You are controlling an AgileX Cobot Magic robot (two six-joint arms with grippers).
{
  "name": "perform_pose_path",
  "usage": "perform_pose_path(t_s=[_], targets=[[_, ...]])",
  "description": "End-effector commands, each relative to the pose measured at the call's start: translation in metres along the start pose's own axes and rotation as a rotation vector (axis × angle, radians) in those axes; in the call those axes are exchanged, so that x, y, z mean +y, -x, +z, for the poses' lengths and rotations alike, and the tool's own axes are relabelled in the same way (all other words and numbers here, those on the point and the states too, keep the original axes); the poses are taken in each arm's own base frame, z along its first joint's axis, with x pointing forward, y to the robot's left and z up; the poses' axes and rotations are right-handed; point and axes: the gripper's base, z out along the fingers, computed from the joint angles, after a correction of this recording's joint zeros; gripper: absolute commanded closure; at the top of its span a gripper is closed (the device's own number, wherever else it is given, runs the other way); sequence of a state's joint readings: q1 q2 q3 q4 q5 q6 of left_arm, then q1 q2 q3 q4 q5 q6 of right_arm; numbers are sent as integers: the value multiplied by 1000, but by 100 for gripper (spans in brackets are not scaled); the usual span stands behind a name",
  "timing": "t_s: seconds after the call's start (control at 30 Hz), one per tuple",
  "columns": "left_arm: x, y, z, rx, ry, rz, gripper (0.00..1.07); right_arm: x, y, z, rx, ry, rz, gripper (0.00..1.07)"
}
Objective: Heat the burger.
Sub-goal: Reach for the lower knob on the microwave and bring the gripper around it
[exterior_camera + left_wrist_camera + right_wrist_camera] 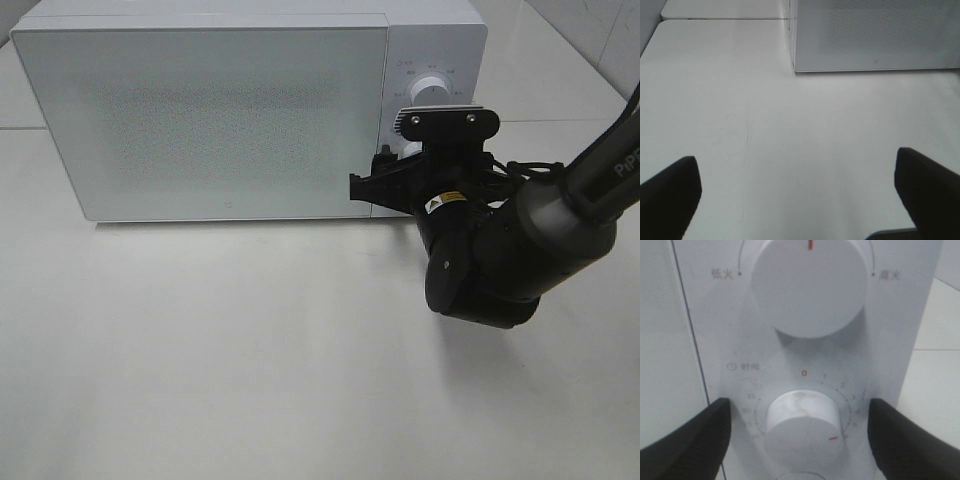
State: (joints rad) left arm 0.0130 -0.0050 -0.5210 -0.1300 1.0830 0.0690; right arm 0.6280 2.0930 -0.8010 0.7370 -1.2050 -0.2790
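The burger shows in no view. The white microwave [200, 120] stands at the back of the table with its door shut. My right gripper [415, 165] is up against the control panel, open, with its fingers [687, 440] on either side of the lower timer knob [802, 425] and a gap on each side. The red mark on that knob points to the lower right of its dial. Above it is the power knob [807, 287], its red mark at the top. My left gripper [797, 175] hangs open over bare table, holding nothing.
The white table [250, 380] stretches in front of the microwave. The left wrist view shows the microwave's lower front corner [796, 67] and a seam to a second table top [720, 19] behind it. My right arm [520, 250] reaches in from the right edge.
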Motion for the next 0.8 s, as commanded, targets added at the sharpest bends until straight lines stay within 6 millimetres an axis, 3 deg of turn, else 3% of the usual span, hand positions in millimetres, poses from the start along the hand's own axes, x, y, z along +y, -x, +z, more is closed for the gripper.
perform_pose_path(t_s=[0.03, 0.8], targets=[[-1, -1, -3, -32, 0, -7, 7, -2, 5, 6, -58, -27, 22, 33], [-1, -1, -3, -32, 0, -5, 7, -4, 19, 2, -109, -50, 41, 33]])
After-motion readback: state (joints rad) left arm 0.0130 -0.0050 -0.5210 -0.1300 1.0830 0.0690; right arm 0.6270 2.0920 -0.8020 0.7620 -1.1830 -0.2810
